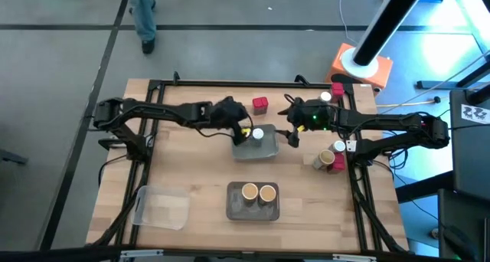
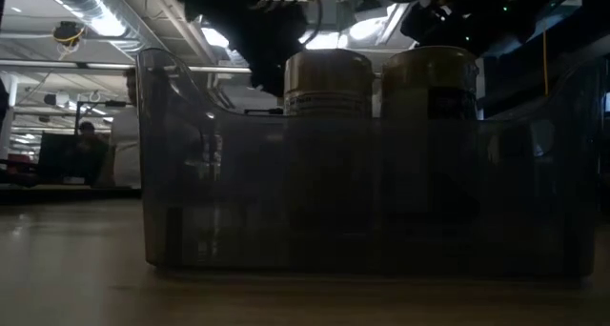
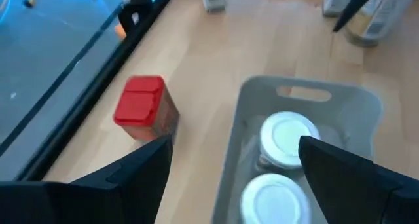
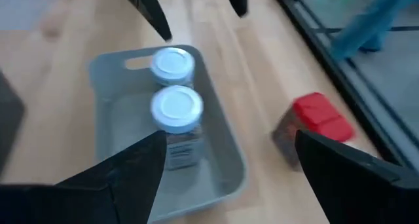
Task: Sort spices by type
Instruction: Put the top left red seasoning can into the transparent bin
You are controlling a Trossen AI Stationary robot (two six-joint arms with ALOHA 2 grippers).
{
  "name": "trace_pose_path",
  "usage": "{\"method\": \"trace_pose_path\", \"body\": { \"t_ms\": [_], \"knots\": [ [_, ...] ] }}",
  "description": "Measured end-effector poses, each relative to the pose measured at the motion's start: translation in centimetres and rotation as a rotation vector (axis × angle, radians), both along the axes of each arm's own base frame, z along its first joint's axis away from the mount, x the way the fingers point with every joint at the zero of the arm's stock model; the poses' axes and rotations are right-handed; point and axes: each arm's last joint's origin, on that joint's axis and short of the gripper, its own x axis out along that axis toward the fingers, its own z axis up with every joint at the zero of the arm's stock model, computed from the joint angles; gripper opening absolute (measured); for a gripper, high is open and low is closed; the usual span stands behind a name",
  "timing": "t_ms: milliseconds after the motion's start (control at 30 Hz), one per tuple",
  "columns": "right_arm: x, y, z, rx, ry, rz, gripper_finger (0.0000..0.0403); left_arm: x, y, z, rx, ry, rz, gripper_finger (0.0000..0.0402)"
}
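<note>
With two white-lidded jars (image 4: 175,106) already in the grey tray (image 1: 243,151) mid-desk, both the left gripper (image 1: 239,124) and right gripper (image 1: 292,134) hover wide open and empty, so next likely comes fetching the red packet (image 1: 260,105) near the far edge.

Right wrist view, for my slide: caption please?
Two white-lidded jars in a grey tray, red packet beside it.

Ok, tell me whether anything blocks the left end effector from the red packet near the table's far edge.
Nothing visible does. The left end effector is open above the grey tray holding two white-lidded jars, and the red packet stands alone on bare wood beside that tray, with no container between them.
</note>
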Motion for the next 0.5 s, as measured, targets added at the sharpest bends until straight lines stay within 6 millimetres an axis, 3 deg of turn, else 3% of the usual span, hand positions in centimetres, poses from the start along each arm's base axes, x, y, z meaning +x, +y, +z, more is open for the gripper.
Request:
{"method": "trace_pose_path", "body": {
  "t_ms": [267, 500],
  "knots": [
    [0.2, -0.5, 0.8, -0.119, -0.053, -0.122, 0.0337, -3.6, 2.1, 0.0, 0.058, -0.253, -0.136, 0.0315],
    [1.0, -0.7, 0.8, -0.240, -0.066, -0.037, 0.0337, -6.2, 3.4, -2.8, 0.084, -0.378, -0.087, 0.0315]
  ]
}}
